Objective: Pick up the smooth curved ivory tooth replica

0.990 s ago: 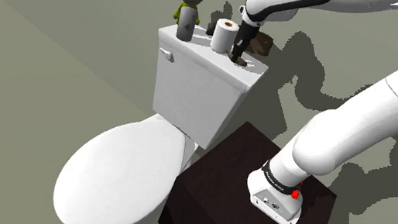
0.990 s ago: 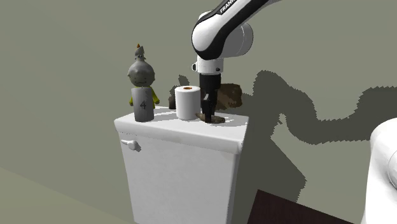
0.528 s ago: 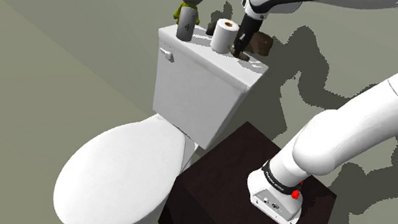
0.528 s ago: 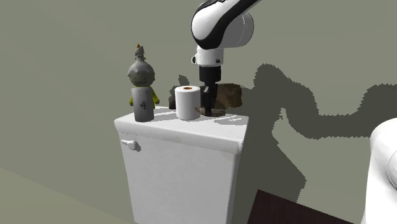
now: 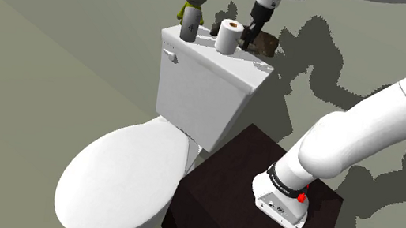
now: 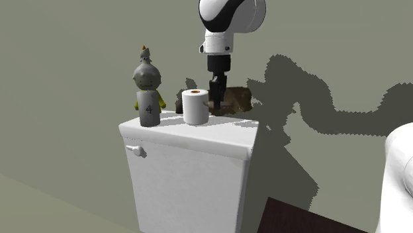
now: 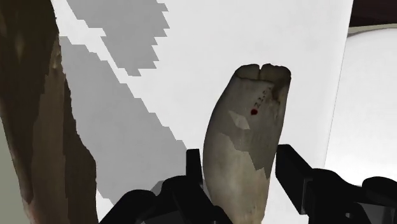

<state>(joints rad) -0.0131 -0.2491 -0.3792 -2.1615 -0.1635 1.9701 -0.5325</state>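
Wrist view: the gripper [image 7: 240, 160] is clasping the tooth [image 7: 245, 137] above the tank lid [image 7: 210, 38].
The two black fingers [image 7: 294, 170] are pressing on the tooth's sides, standing only as far apart as its width, and its near end is sitting between them. Its long axis is running crosswise to the fingers, roughly level, and its blunt, notched far end is pointing sideways, out over the white tank lid. The tooth is showing a pale grey-ivory surface with darker patches and a small red dot towards the far end. In the second exterior view the gripper is hanging upright just right of the roll [image 6: 195, 107], near the tank lid's far edge, with a brown lump [image 6: 239, 99] just behind it and a figure [image 6: 147, 89] standing well to the left.
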